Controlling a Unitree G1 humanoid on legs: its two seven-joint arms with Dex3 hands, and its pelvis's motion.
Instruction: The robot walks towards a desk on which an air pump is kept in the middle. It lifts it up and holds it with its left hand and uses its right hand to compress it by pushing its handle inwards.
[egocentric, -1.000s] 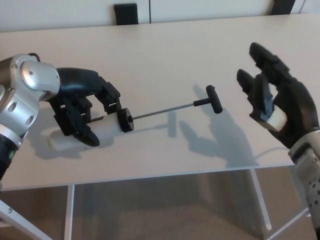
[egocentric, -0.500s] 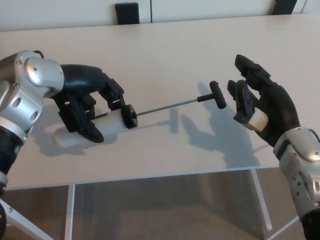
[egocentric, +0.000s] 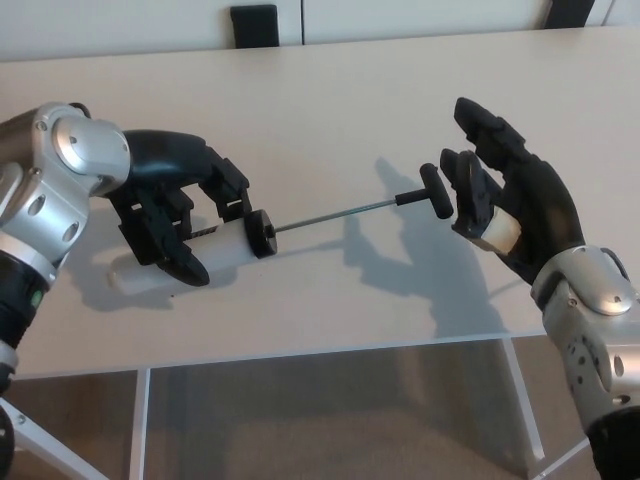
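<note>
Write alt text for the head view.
The robot's left hand grips the white barrel of an air pump above a pale desk, rod fully extended. Its open right hand is at the black T-handle, palm facing it.

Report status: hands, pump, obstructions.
Left hand shut on air pump, held over desk. Right hand open beside T-handle, rod extended. Nothing in between.
</note>
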